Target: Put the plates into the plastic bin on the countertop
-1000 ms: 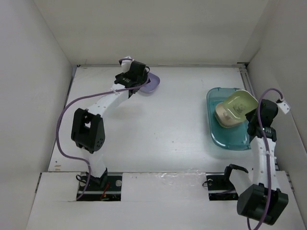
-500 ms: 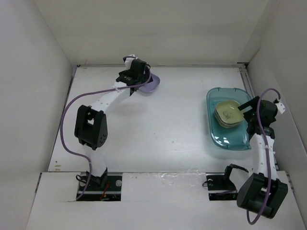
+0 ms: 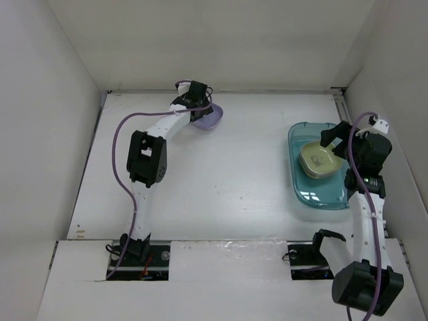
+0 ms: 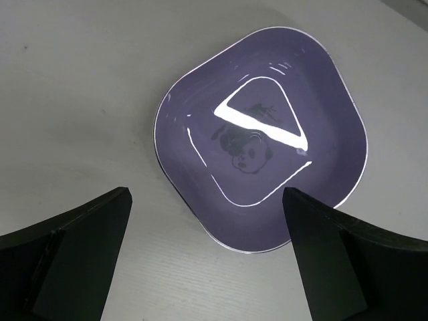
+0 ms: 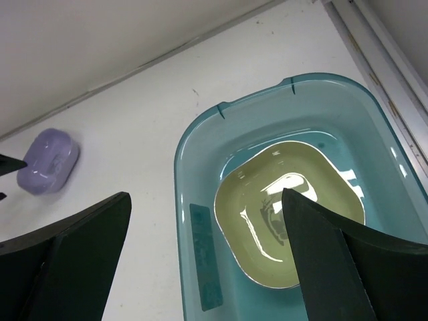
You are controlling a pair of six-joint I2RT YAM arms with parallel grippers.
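Jaws first: the left jaws are spread wide and hold nothing. They hang right over the lavender plate (image 4: 261, 137), which shows in the gap between them in the left wrist view. That plate lies flat on the white counter (image 3: 227, 180), open side up, out at about 11 o'clock of the counter in the top view. It's a rounded square, so no real long axis (it sits diamond-wise in the wrist view, one corner aimed at roughly 1 o'clock). It has a little printed figure (image 4: 249, 150) in the middle.

The right jaws are fully released too and empty, up above the teal bin (image 5: 186, 200). The bin sits at about 3 o'clock on the counter, with its long axis running 12 to 6 in the top view. A green plate (image 5: 291, 214) lies flat inside it, open side up, around the middle, clear of the jaws.
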